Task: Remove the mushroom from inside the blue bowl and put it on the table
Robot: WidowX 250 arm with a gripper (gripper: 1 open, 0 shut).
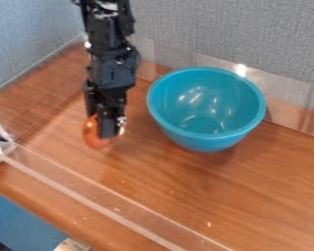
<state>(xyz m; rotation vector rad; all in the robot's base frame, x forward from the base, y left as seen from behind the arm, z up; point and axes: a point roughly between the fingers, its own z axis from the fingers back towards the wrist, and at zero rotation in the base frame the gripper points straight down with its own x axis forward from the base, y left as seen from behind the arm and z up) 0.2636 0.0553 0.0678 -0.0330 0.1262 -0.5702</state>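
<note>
No brand, label or legible writing can be made out on any surface. The black robot gripper (pixel 102 128) points straight down, its jaws closed partway around the small orange-brown toy mushroom (pixel 94 134), which sits at or just above the reddish-brown wood-grain table (pixel 186 186); contact with the surface cannot be determined. The glossy turquoise-blue plastic bowl (pixel 207 108) stands just beside the gripper, to its right in the view.

Slim black robot arm (pixel 107 44), stacked boxy segments, dark cabling along its side, blocky wrist housing, two short black fingers (pixel 109 122) at its tip
</note>
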